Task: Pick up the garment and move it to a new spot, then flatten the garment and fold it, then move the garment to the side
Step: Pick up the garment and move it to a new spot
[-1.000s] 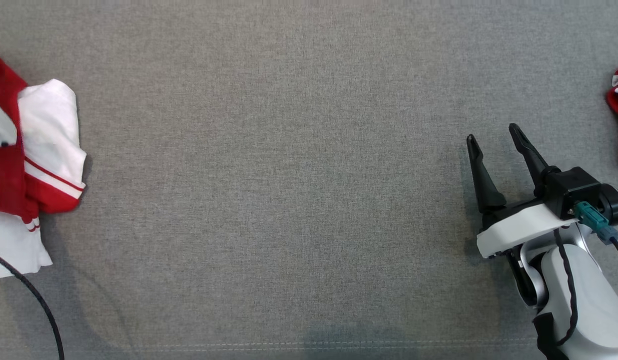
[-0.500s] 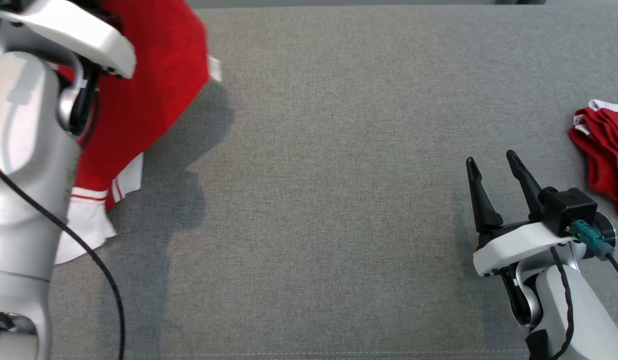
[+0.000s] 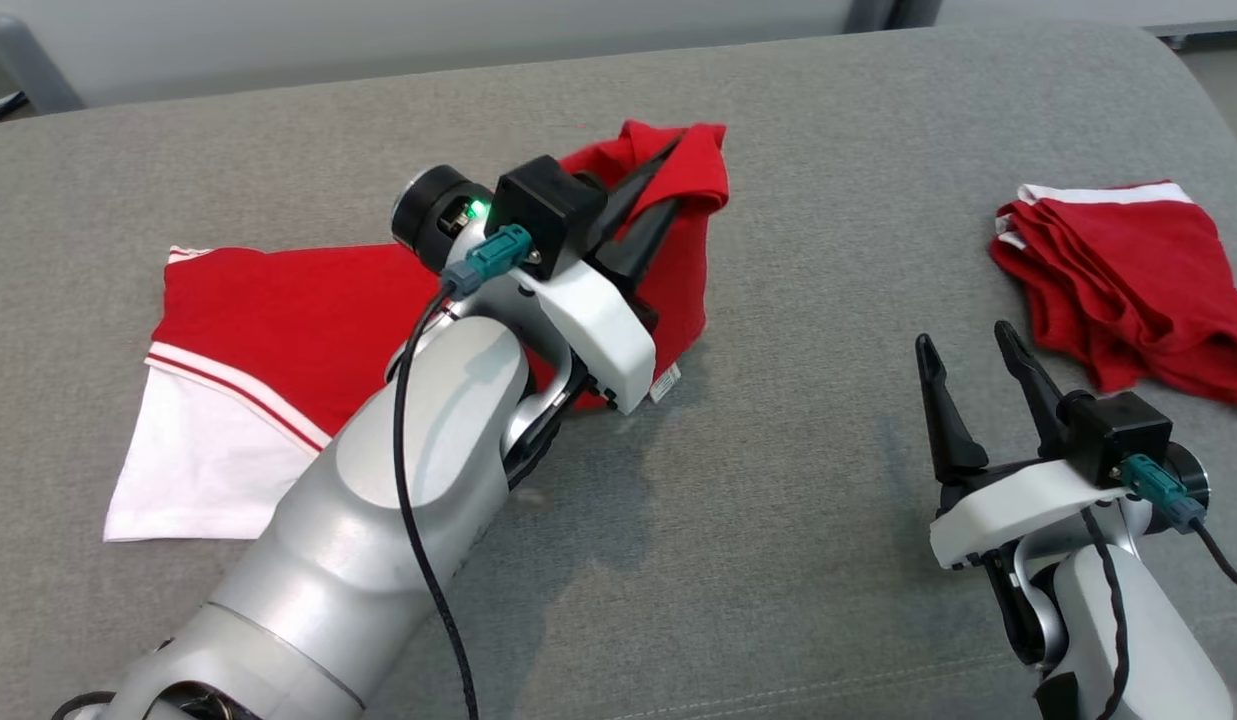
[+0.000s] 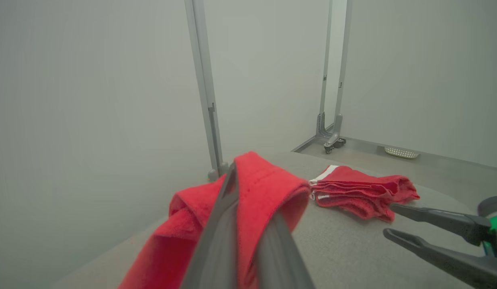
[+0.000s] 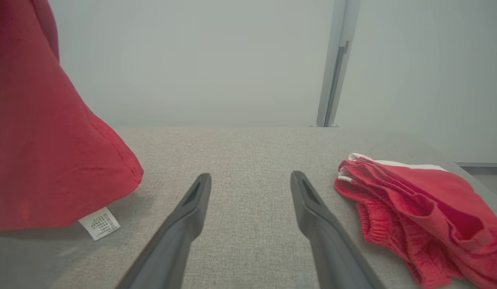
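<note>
Pinching a raised fold of the red-and-white cloth garment [image 3: 278,320], the left gripper [image 3: 678,172] has its dark fingers [image 4: 222,224] clamped together on the fabric, while the rest of the garment lies flat on the grey woven surface [image 3: 778,520]. The right gripper [image 3: 963,335] hovers with its fingers spread wide, holding nothing, near a crumpled red cloth pile [image 3: 1128,280].

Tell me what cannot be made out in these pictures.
- Head view: the left arm covers the middle of the garment, hiding its outline.
- Head view: the right edge cuts off the folded red cloth.
- Right wrist view: the care label print is too small to read.
- Left wrist view: the left pincer is blurred, so how much cloth it pinches is unclear.
</note>
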